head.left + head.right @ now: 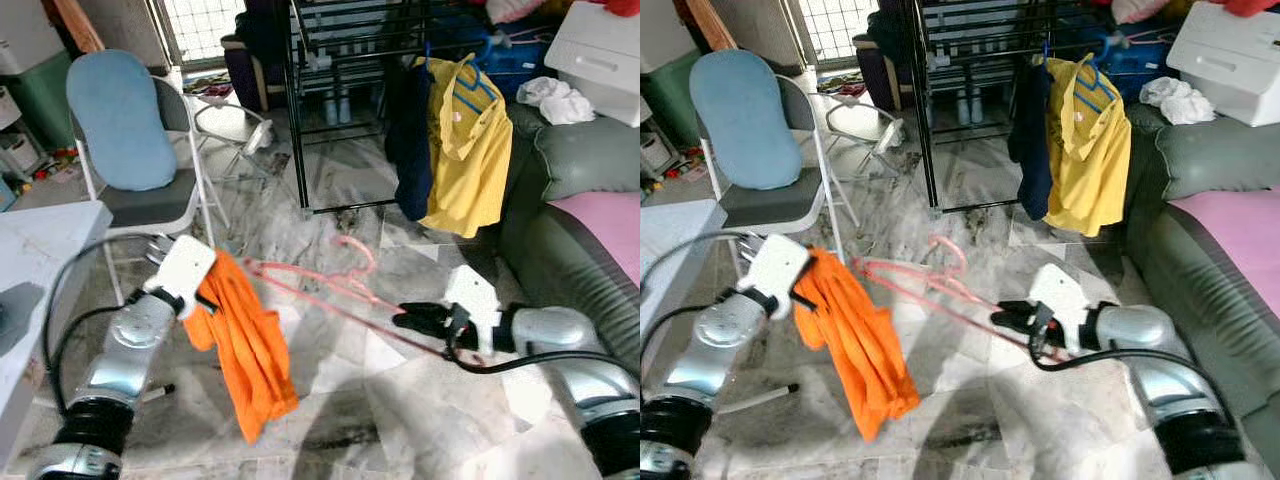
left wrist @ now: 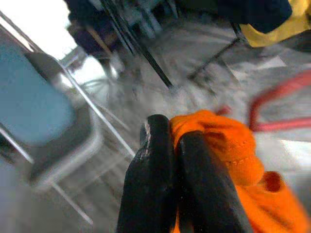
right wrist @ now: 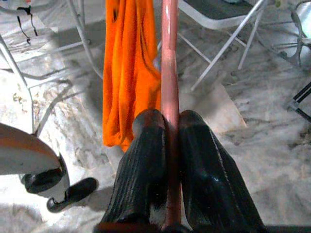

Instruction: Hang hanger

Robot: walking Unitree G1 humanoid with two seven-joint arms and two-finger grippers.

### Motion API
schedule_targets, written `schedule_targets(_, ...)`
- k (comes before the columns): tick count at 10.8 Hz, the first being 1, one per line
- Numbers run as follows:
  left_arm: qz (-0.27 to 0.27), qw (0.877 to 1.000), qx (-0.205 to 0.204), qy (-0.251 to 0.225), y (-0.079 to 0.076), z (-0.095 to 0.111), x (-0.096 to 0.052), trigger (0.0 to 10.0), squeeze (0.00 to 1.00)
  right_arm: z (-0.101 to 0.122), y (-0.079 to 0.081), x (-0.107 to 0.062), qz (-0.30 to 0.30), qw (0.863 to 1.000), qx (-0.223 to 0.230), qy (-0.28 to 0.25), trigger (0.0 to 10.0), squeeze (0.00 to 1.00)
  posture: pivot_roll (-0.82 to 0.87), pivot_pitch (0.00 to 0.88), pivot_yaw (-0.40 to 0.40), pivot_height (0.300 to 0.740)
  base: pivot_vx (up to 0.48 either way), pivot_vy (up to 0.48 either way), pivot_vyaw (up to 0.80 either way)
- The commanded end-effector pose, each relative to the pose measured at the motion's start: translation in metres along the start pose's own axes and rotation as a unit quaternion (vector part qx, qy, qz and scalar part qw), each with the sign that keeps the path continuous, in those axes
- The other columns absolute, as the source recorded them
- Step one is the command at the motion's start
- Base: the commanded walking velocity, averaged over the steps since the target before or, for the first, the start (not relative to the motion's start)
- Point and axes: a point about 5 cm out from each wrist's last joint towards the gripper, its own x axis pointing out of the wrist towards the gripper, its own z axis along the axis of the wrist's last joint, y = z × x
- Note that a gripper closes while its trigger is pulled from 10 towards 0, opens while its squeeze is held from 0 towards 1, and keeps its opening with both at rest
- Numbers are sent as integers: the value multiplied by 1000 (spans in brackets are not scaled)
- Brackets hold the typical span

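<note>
drying rack point(image 1: 350, 60) ahead – folding chair point(image 1: 130, 140) left

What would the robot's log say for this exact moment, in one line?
left gripper: shut on orange garment | right gripper: shut on pink hanger | drying rack: ahead, hanger not hung

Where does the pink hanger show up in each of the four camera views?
Left eye view: pink hanger at centre, between the two grippers.
Right eye view: centre, left of the right gripper.
Left wrist view: a red-looking bar at the right edge, beyond the orange garment.
Right wrist view: a vertical bar between the fingers.
Shared landmark: the orange garment.
</note>
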Motion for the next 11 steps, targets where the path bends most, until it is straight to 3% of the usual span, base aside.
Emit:
schedule_targets(1,-5,998,-43,33,0,-8,0,10000,0,11,0,2,1,1000,-19,-18,10000,0,-63,39,82,740,0,0,0)
schedule_targets(2,-23,986,-145,80,-13,-16,3,10000,0,11,0,3,1,1000,-21,-19,10000,0,-63,38,81,740,0,0,0)
schedule_targets(3,-25,974,-206,85,-16,-13,5,10000,0,10,0,1,1,1000,-22,-19,10000,0,-65,38,82,740,0,0,0)
schedule_targets(4,13,954,-281,106,-11,-15,10,10000,0,11,-3,-2,-2,1000,-25,-16,10000,0,-67,38,85,740,0,0,0)
schedule_targets(6,32,937,-328,115,-10,-15,12,10000,0,11,-4,-4,-2,1000,-26,-13,10000,0,-67,36,86,740,0,0,0)
schedule_targets(11,67,921,-350,158,-3,-11,13,10000,0,14,2,-9,40,999,-17,-8,10000,0,-64,31,88,740,0,0,0)
